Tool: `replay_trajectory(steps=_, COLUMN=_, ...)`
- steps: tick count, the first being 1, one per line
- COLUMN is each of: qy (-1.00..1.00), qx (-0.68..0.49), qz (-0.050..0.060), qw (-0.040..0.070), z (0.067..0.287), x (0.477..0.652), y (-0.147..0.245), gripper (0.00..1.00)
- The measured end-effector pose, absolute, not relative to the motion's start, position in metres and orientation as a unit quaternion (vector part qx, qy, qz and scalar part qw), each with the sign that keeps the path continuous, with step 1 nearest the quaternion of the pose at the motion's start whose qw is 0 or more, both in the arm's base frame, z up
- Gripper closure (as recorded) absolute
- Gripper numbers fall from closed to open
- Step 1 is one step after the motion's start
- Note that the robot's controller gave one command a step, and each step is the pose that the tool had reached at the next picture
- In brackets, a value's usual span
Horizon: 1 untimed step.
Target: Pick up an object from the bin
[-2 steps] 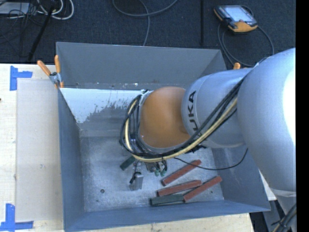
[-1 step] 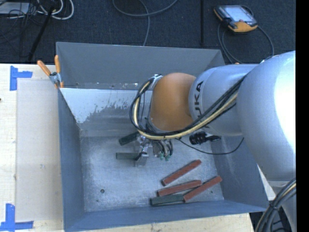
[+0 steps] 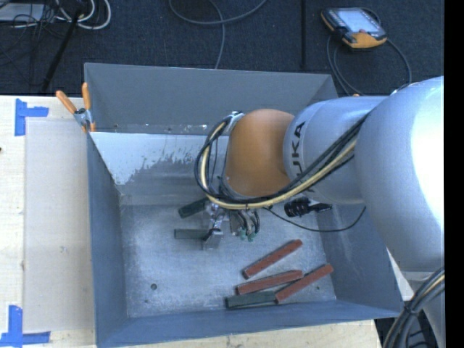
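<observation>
2 loose dark bars [image 3: 190, 234], partly under the metal gripper [image 3: 181, 223], on the grey floor near the middle of the bin [image 3: 109, 267]. Below the orange wrist cover [image 3: 254, 151], pointing toward the bin's left. Nearest of the loose things: these 2 bars; next, a reddish-brown stick [image 3: 272, 258], slanted, just right of the gripper and nearer the front wall, apart from it. Beyond that, 2 more reddish-brown sticks [image 3: 268, 282] side by side and 1 dark bar [image 3: 250, 301] against the near wall, touching or nearly so; cannot tell which. Probably light, stiff and flat, lying low on the floor, so likely to slip out of a shallow pinch. No breakage to fear, by the look. Best taken across the narrow width at mid-length, on the nearest stick, lying clear of the others.
</observation>
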<state>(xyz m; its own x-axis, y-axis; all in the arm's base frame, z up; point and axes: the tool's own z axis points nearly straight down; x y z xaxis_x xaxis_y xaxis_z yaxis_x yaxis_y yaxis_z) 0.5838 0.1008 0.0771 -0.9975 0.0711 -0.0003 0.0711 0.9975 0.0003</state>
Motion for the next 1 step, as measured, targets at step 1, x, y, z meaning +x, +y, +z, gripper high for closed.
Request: replay_trajectory(steps=1, qy=1.000, qx=0.000, qz=0.000, qw=0.000, z=0.2001, x=0.5712, y=0.1069, gripper=1.00)
